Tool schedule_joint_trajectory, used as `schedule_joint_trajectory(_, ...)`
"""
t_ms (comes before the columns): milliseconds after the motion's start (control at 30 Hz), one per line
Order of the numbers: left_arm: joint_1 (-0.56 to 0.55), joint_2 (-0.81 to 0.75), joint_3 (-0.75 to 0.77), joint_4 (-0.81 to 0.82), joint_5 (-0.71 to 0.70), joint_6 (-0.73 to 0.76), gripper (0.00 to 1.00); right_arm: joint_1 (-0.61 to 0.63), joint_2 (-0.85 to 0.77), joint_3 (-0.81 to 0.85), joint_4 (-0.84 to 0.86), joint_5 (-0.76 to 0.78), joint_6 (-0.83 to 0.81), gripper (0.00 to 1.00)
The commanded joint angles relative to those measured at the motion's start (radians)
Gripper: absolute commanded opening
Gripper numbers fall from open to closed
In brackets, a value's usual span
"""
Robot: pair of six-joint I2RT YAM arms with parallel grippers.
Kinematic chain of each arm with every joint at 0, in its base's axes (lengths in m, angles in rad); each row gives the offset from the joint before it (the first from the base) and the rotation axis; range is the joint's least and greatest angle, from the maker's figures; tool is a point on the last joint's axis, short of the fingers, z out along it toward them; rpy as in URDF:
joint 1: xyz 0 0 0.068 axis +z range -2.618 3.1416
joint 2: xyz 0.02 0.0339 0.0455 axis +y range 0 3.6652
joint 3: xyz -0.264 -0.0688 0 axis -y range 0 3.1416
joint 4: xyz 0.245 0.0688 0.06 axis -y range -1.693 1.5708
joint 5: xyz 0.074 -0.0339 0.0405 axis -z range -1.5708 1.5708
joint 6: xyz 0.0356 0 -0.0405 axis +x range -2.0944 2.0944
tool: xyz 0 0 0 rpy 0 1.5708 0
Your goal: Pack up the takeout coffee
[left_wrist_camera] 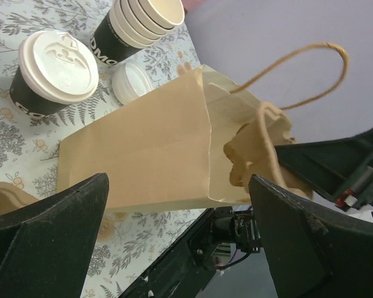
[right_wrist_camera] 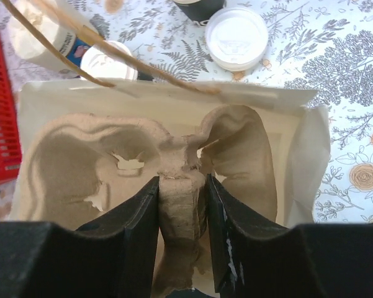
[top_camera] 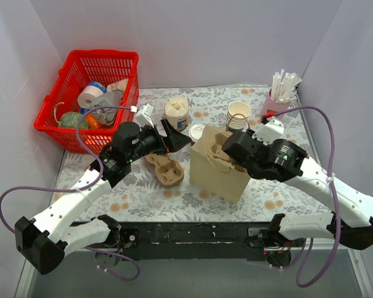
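The takeout coffee, a dark-sleeved cup with a flat white lid [left_wrist_camera: 134,79], stands on the table between the cream jar and the bag; it also shows in the right wrist view [right_wrist_camera: 238,37]. I can make it out in the top view. A brown paper bag [top_camera: 218,177] stands open mid-table. My right gripper [top_camera: 228,148] is shut on the centre ridge of a pulp cup carrier [right_wrist_camera: 87,161] and holds it in the bag's mouth. My left gripper [top_camera: 177,136] is open and empty, just left of the bag [left_wrist_camera: 143,149].
The takeout coffee stands behind the bag, near a cream jar [top_camera: 177,112]. A stack of lidless cups [top_camera: 238,115] and a pink straw holder [top_camera: 274,102] stand at the back right. A second pulp carrier [top_camera: 166,167] lies left of the bag. A red basket [top_camera: 56,118] sits back left.
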State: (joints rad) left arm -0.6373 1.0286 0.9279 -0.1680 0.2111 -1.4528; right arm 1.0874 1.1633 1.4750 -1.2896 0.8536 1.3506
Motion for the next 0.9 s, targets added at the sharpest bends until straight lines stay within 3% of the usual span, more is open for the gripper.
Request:
schedule_joint_trajectory(0,-0.001,0.005,0.003,0.044,0.108,0.066,0.98,-0.033,0.018,-0.039,0.010,0.019,0.078,0.42)
schedule_joint_trajectory(367,-0.004,0.070,0.015,0.084,0.244,0.150,0.98,-0.075,0.105,-0.028,-0.010,-0.005,0.064,0.45)
schedule_joint_trajectory(867,-0.022,0.126,0.037,0.091,0.271,0.181,0.97,-0.113,0.245,-0.067,-0.013,-0.051,0.030,0.47)
